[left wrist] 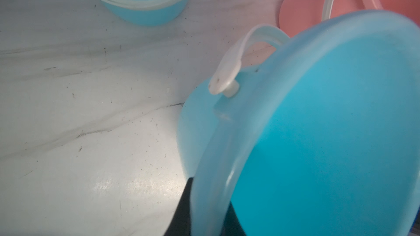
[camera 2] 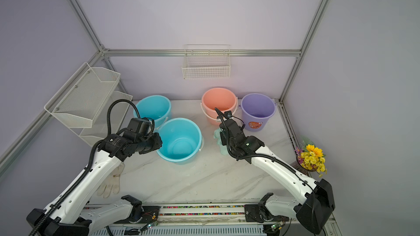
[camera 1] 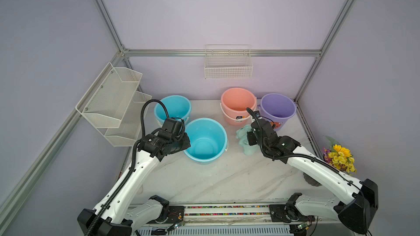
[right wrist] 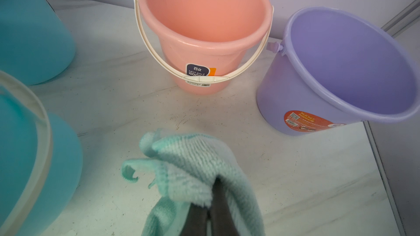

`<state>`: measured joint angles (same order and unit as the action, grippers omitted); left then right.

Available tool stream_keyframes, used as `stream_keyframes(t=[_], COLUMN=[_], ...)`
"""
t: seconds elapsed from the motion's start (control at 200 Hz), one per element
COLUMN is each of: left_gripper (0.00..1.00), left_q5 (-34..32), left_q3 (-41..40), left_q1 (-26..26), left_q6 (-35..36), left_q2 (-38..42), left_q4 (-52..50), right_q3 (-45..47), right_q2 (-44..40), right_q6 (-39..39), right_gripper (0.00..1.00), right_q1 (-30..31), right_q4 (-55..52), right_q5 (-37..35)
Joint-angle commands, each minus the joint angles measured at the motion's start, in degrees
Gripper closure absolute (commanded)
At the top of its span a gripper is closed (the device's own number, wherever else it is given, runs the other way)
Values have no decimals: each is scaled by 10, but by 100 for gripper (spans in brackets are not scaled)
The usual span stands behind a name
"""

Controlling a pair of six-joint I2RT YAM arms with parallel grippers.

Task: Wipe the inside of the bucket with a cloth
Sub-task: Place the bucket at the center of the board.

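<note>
Right gripper (right wrist: 213, 195) clamped on cloth (right wrist: 188, 155), which bunches over and around its fingertips; left gripper (left wrist: 205, 212) pinches nearer blue bucket (left wrist: 318, 132) rim.

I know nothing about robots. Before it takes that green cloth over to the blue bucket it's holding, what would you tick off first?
1. Right hand shut on the cloth: ok, a bunched fold is pinched.
2. Left hand clamped on the rim of the near blue bucket: ok.
3. Bucket's mouth unobstructed: ok in both top views.
4. Cloth apart from the pink bucket: ok, bare table between.
5. Cloth's hanging end lifted off the table: cannot tell.
</note>
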<state>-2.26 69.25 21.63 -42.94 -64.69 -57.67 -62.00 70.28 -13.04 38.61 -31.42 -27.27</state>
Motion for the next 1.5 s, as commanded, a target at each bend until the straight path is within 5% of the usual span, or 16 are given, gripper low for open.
stream_keyframes(t=[0.0,0.6,1.495], left_gripper=[100,100,100], left_q5=[-12,3,-33], left_q3=[55,194,487], left_q1=[-22,-84,-125], left_q6=[-43,-123,-212], left_q2=[-26,-286,-567], left_q4=[67,173,151], right_q3=[3,0,-9], right_q2=[-14,3,27], right_q6=[-16,2,38], right_gripper=[100,100,100], right_q1=[-3,-4,-9], right_q4=[-4,2,2], right_q5=[3,5,3])
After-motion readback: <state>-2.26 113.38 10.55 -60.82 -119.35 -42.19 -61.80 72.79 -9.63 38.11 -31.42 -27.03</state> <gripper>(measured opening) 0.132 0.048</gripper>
